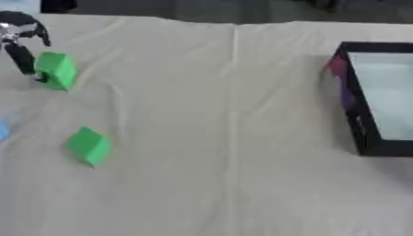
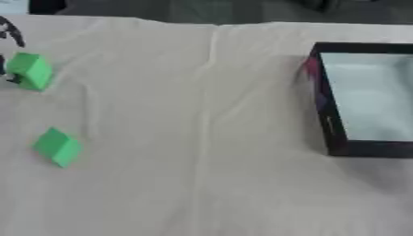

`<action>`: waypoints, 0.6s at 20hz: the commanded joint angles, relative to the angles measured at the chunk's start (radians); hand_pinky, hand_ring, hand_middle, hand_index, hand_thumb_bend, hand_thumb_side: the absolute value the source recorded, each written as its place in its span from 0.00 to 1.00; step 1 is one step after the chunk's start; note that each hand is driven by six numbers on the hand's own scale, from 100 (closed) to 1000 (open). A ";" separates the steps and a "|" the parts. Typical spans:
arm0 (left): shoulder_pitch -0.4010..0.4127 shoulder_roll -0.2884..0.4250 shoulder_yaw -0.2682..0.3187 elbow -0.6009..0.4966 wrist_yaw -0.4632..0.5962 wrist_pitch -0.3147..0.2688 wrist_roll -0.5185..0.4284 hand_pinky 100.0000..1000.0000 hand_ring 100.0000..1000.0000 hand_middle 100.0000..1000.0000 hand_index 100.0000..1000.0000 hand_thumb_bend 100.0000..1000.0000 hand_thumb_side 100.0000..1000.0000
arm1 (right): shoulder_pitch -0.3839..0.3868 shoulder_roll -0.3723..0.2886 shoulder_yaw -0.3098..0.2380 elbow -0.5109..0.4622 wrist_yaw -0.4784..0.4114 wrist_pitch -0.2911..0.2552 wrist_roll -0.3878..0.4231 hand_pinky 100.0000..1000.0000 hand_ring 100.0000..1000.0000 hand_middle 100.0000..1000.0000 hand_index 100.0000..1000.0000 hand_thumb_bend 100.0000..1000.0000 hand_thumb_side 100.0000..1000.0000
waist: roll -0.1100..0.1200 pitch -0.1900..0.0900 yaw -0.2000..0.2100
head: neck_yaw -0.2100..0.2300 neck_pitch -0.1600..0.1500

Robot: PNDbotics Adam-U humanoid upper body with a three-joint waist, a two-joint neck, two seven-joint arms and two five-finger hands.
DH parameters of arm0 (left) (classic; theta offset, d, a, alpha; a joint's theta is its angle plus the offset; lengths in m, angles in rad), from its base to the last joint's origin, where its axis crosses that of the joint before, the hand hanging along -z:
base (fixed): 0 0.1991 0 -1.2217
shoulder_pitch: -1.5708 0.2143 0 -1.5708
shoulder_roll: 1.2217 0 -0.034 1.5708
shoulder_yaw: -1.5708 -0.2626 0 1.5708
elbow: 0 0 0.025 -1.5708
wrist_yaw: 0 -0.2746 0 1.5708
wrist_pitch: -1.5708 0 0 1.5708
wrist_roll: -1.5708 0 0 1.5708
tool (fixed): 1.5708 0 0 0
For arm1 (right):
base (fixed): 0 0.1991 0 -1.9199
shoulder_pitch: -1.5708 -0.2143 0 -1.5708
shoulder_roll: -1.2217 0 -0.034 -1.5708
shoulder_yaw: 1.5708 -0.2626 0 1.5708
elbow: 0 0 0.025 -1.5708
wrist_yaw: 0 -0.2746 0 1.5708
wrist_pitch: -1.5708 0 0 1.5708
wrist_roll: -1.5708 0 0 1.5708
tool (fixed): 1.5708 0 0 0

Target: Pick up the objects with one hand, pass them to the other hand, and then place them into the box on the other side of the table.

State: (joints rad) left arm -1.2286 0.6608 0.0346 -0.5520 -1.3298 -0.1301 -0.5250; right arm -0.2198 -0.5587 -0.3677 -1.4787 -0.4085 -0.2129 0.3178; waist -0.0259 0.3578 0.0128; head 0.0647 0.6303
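My left hand, black with silver joints, comes in at the top left corner. One dark finger runs down the left side of a green block, which stands tilted at the table's far left; the hand's fingers are open at it and do not pinch it. A second green block lies loose on the cloth, nearer to me and apart from the hand. The black box with a pale inside stands at the right edge. My right hand shows in neither view.
A beige cloth with folds covers the table. A small blue thing shows at the left edge. The box's near left wall carries pink and purple marks.
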 commanded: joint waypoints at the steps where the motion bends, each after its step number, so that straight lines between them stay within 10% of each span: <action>1: -0.010 0.026 0.009 -0.006 0.001 -0.002 0.000 0.84 0.84 0.82 0.76 0.56 0.00 | -0.005 -0.024 -0.005 -0.008 0.007 0.000 -0.004 1.00 0.93 0.96 0.89 0.00 0.47 | 0.001 -0.014 -0.005 | 0.001 -0.013; 12: -0.004 0.024 0.015 0.003 -0.007 0.004 0.007 0.83 0.83 0.82 0.72 0.57 0.00 | -0.001 -0.016 -0.001 -0.002 0.022 -0.002 -0.003 1.00 0.93 0.95 0.89 0.00 0.47 | 0.001 -0.005 -0.014 | 0.008 -0.017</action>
State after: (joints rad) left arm -1.2204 0.6609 0.0410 -0.5402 -1.3344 -0.1277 -0.5215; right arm -0.2190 -0.5518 -0.3623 -1.4732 -0.3912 -0.2131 0.3177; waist -0.0256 0.3709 0.0003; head 0.0691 0.6285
